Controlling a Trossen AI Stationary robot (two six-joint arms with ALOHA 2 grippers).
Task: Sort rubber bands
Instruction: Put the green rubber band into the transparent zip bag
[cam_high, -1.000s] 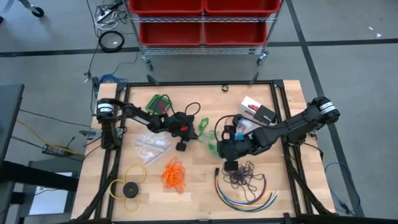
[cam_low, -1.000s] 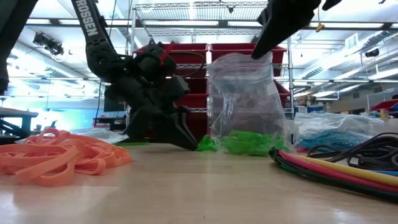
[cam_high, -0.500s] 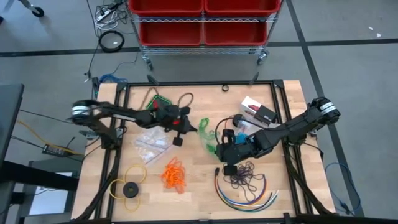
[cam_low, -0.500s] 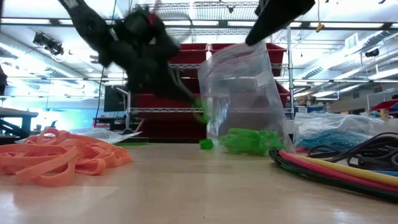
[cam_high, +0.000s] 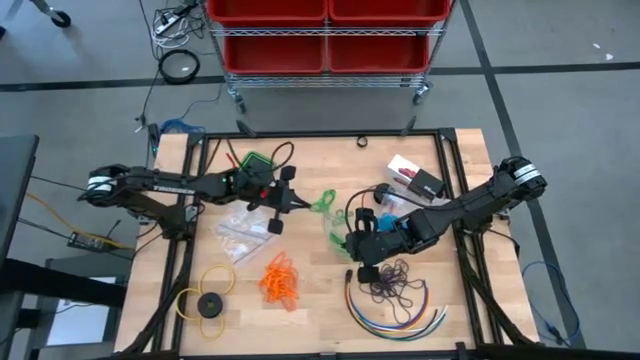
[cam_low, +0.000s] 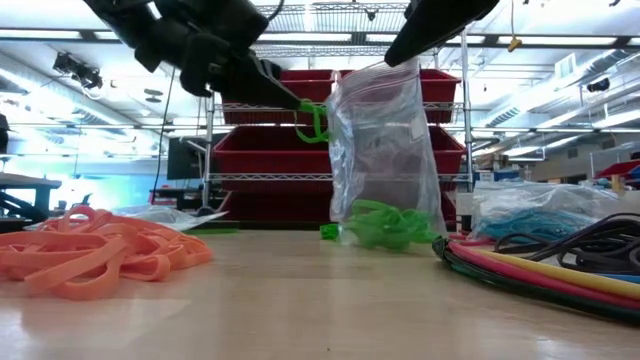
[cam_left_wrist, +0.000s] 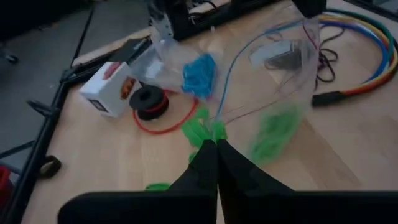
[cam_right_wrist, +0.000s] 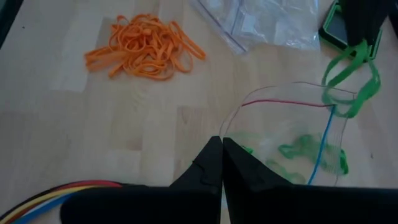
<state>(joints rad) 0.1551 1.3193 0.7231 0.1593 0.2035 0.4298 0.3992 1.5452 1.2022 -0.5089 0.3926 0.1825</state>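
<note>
The left gripper (cam_low: 300, 105) pinches green rubber bands (cam_low: 316, 122) just beside the bag (cam_low: 385, 150), whose rim the right gripper (cam_right_wrist: 222, 146) seemingly holds clamped, keeping it open for loading

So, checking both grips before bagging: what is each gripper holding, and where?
Left gripper pinches green rubber bands at one end; right gripper holds the clear bag by its rim.

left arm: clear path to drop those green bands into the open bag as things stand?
Probably yes. The left gripper holds green bands raised right beside the clear bag's mouth, which the right gripper holds up by its rim. Nothing sits between them; the mouth looks open in the right wrist view.
</note>
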